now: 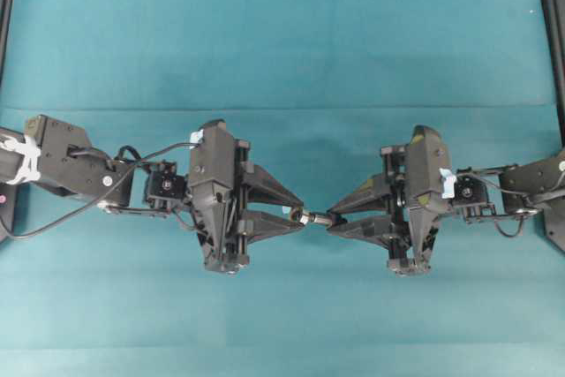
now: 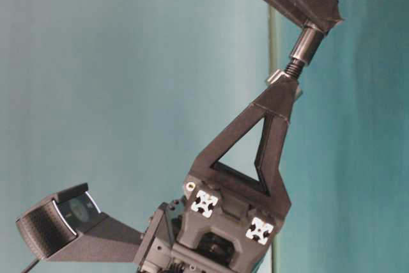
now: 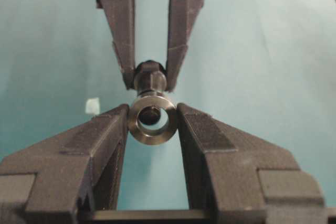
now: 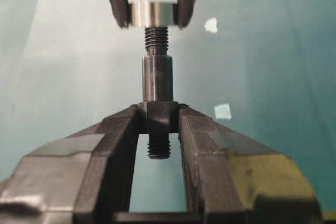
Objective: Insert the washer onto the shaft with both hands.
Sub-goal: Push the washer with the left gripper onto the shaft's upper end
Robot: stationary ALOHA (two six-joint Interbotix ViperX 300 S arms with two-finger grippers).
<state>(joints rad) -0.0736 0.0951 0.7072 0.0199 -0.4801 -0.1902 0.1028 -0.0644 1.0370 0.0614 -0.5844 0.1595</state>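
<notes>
Pinching the washer (image 3: pixel 151 124) in my left claw (image 1: pixel 298 213), I hold it at the threaded tip of the shaft (image 4: pixel 157 90), which my right claw (image 1: pixel 332 221) grips mid-air above the desk (image 1: pixel 282 41).

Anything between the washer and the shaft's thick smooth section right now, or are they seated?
Not seated. In the right wrist view, only the shaft's own threaded tip lies between, its end entering the washer. The left gripper holds the washer, the right gripper the shaft.
</notes>
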